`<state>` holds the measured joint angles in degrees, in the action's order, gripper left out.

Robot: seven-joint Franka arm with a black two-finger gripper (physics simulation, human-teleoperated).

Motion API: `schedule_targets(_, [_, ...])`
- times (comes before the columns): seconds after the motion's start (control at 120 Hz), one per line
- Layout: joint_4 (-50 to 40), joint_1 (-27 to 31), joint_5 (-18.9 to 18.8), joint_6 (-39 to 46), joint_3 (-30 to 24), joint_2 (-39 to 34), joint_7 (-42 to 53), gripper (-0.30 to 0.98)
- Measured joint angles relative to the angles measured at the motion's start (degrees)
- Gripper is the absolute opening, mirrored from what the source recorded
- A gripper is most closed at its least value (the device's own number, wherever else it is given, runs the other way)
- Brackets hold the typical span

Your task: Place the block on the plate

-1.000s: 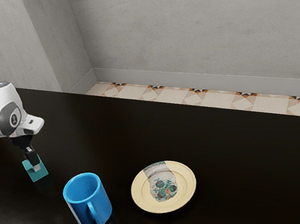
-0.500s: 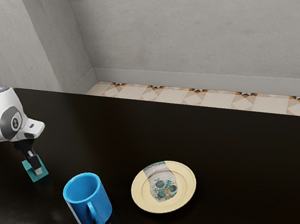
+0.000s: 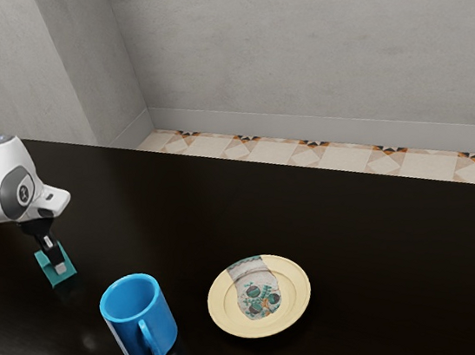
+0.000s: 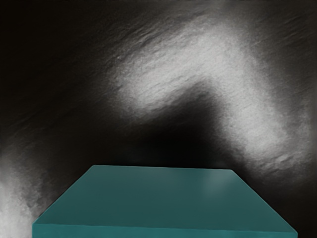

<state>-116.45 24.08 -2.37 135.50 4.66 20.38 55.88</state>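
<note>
The teal block is right at my tool, whose grip, open or closed, I cannot tell, so I should confirm a centred, even hold before lifting straight up

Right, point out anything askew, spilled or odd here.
The plate looks odd: a grey patterned patch covers only part of it, reaching the rim on one side; the rest is plain yellow. The mug stands upright; no spill shows.
</note>
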Motion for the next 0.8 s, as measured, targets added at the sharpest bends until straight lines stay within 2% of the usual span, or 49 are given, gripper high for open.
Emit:
schedule_targets(0.2, [-0.08, -0.85, -0.09, 0.02, -0.03, -1.5, 0.03, 0.4])
schedule_targets(0.8, [0.11, -9.51, -0.98, -0.34, -1.56, -4.26, -1.45, 0.39])
